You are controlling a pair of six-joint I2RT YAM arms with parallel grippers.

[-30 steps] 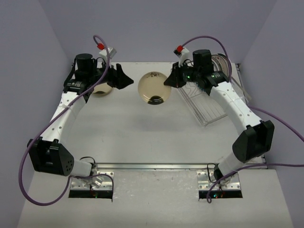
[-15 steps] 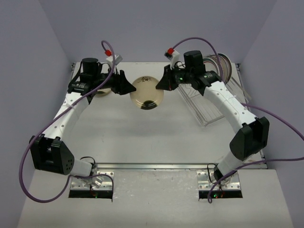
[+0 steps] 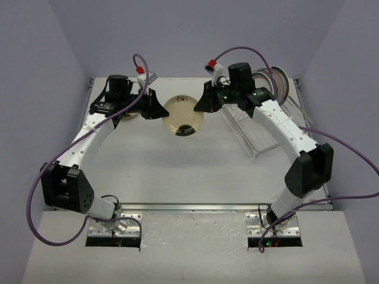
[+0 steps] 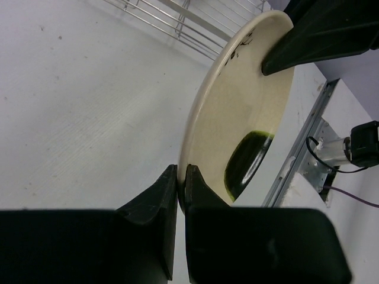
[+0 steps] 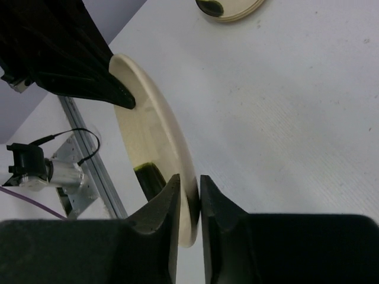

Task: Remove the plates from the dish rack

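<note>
A small cream plate [image 3: 183, 115] with a dark green patch is held off the table between both grippers. My left gripper [image 3: 161, 111] is shut on its left rim, which the left wrist view shows with the jaws [image 4: 181, 177] pinching the plate [image 4: 237, 118]. My right gripper [image 3: 201, 105] is shut on the opposite rim; in the right wrist view the jaws [image 5: 189, 189] clamp the plate's edge [image 5: 148, 136]. The wire dish rack [image 3: 260, 133] lies at the right, with several plates [image 3: 276, 83] standing at its far end.
Another cream plate [image 3: 127, 116] lies flat on the table under my left arm; it also shows in the right wrist view [image 5: 228, 7]. The rack's wire edge [image 4: 177, 15] shows behind the held plate. A metal rail [image 3: 195, 207] runs along the near table edge.
</note>
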